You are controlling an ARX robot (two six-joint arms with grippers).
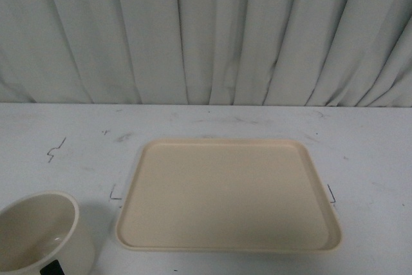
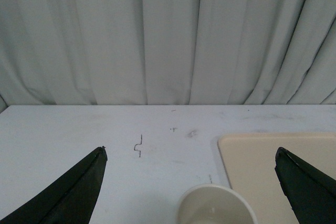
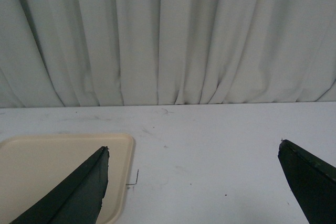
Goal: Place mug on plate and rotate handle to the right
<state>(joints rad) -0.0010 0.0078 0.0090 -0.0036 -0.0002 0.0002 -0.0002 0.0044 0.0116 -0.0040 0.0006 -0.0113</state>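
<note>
One mug point(image 1: 38, 233) stood on the table point(image 1: 373, 159), just beside the left edge of the one plate point(image 1: 228, 194) and not on it. Of the two claws, the left gripper point(image 2: 190, 151) had its jaws wide apart, and so did the right gripper point(image 3: 192, 147).

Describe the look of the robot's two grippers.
The left gripper and the right gripper look alike. Each has two dark, near-black fingers, flat and wedge-shaped, tapering to pointed tips. No cables or markings show on them.
</note>
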